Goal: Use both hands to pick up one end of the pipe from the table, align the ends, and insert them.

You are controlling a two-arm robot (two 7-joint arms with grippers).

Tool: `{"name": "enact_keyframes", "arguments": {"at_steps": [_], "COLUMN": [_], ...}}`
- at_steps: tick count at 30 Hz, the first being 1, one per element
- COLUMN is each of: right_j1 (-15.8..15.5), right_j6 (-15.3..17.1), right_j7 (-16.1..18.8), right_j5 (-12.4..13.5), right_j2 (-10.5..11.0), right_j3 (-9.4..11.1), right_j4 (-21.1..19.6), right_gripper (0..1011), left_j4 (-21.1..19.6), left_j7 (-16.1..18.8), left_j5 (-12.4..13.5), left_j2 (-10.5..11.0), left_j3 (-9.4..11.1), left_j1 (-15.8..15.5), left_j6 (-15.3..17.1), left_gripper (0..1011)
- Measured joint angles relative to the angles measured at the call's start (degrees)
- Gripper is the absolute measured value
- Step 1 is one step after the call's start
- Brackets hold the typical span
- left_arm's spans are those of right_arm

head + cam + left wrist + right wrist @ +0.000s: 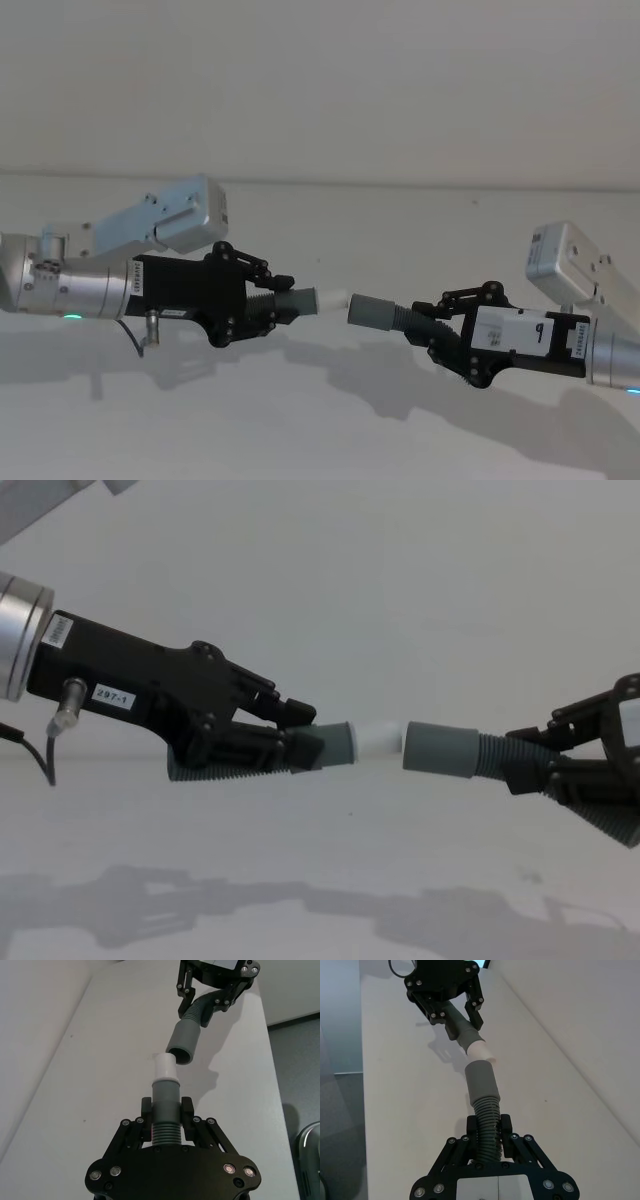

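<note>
Both pieces of the pipe are held in the air above the white table (300, 430). My left gripper (276, 301) is shut on the smooth cuff of one piece (165, 1130). Its narrow grey cuff with a white tip (332, 298) points to the right. My right gripper (428, 331) is shut on the ribbed part of the other piece (486, 1125). That piece's wider socket (372, 311) points left. The two ends face each other almost in line with a small gap between them, the white tip (380, 740) just short of the socket (440, 748). In the left wrist view the socket's mouth (179, 1055) sits slightly off to one side of the tip (164, 1067).
The table's right edge (274, 1070) drops to a grey floor (300, 1060). A pale wall (320, 80) rises behind the table. Bare tabletop lies under both arms, marked by their shadows (300, 905).
</note>
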Motion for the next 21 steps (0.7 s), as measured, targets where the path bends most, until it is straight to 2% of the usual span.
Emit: {"name": "enact_keyframes", "arguments": {"at_steps": [21], "right_j1": [1.3], "right_j6": [0.0], "right_j7": [-0.4], "right_j5": [0.7], "right_j2": [-0.1], "right_j3": [-1.1], "right_j4": [1.5], "right_gripper": [274], "left_j4": [0.0], "left_j7": [0.6], "left_j5": [-0.4], "left_j2": [0.1], "left_j3": [1.1], "left_j1": [-0.8], "left_j6": [-0.1], "left_gripper": [335]}}
